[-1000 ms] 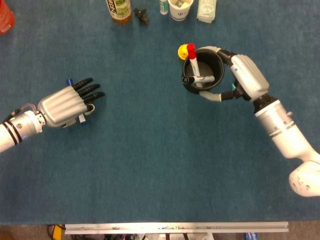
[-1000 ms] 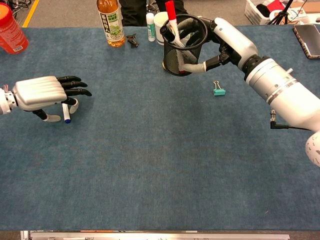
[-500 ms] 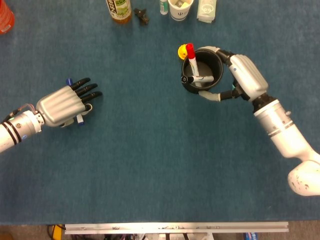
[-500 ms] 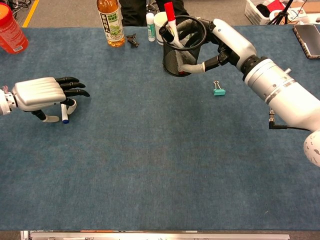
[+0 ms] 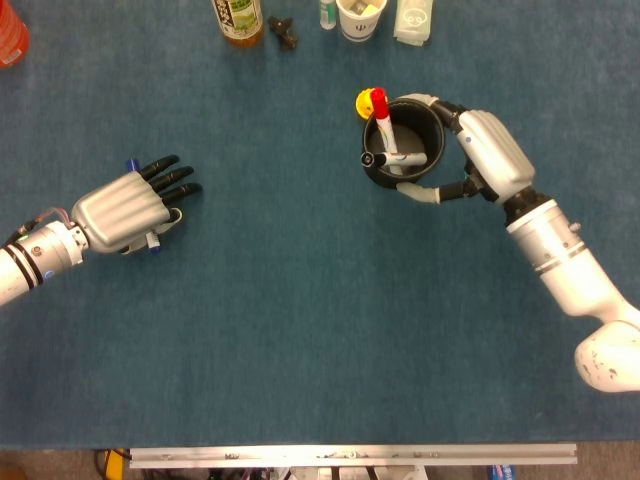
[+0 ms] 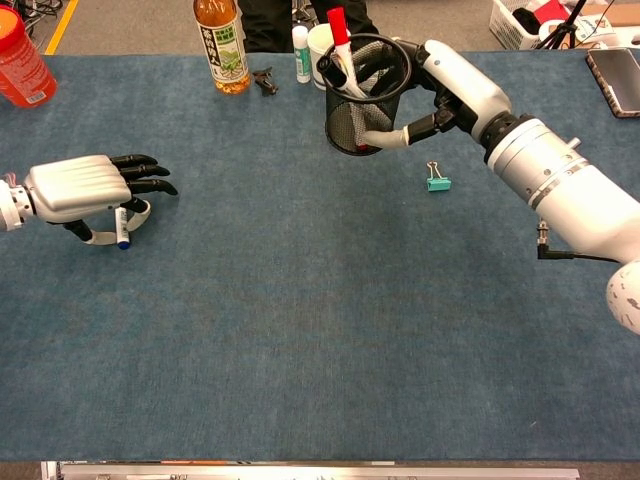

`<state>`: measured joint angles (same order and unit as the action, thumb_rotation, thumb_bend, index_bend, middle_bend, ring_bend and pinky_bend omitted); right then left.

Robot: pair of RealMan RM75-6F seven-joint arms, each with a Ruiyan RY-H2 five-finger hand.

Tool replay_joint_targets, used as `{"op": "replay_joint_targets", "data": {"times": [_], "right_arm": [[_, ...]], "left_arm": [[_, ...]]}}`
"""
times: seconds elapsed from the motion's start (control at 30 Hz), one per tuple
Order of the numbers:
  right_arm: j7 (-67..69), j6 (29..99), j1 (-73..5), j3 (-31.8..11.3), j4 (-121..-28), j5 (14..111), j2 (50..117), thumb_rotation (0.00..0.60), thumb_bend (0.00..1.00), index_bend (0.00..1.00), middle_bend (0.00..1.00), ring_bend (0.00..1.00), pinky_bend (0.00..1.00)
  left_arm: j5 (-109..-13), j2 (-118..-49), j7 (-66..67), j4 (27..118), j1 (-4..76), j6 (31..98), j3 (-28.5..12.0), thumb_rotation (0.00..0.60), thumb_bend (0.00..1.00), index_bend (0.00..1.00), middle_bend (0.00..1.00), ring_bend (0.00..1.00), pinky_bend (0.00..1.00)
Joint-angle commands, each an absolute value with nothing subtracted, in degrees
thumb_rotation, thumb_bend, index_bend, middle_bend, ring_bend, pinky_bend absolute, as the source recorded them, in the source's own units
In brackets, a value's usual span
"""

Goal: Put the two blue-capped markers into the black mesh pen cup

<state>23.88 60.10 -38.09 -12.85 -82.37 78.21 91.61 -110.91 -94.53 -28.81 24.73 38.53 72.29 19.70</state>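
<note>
Marker (image 6: 121, 227) lower, steeper under hand (image 6: 78, 188)

Bright even light, soft faint shadows; sharp focus

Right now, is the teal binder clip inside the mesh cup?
No, the teal binder clip lies on the table, beside the black mesh pen cup.

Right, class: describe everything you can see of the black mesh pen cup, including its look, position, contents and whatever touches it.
The black mesh pen cup is a round, dark wire-mesh cylinder with a solid rim, open at the top, see-through in the chest view. It is held up over the far side of the blue table, tilted slightly. The right hand grips it, pale fingers curled around its lower wall. Inside lean a red-capped marker and another white-bodied pen with a black end. A yellow object lies just behind it.
</note>
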Motion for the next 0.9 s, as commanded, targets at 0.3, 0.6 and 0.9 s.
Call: {"op": "replay_joint_targets", "data": {"times": [0.3,0.6,0.9], "right_arm": [[24.0,60.1,-38.0,-13.0,-82.0,78.0,91.7,0.6,0.45,0.43,0.41,0.34,0.31],[24.3,60.2,-37.8,-13.1,-81.7,77.9,91.6,0.6,0.45,0.43,0.42,0.34,0.31],[24.7,60.3,-37.6,-13.3,-81.6,77.9,91.5,0.6,0.45,0.43,0.42,0.34,0.31]], "left_arm": [[-110.4,-95.3,-29.9,24.8,38.4,71.8,19.8,0.6,0.25,0.58,0.15,0.0,0.05],[-110.1,-95.5,-30.1,25.1,38.7,72.1,19.7,0.6,0.25,0.6,0.15,0.0,0.05],[-110.0,-95.3,-29.8,25.7,38.9,72.1,19.8,0.6,0.25,0.63,0.15,0.0,0.05]]}}
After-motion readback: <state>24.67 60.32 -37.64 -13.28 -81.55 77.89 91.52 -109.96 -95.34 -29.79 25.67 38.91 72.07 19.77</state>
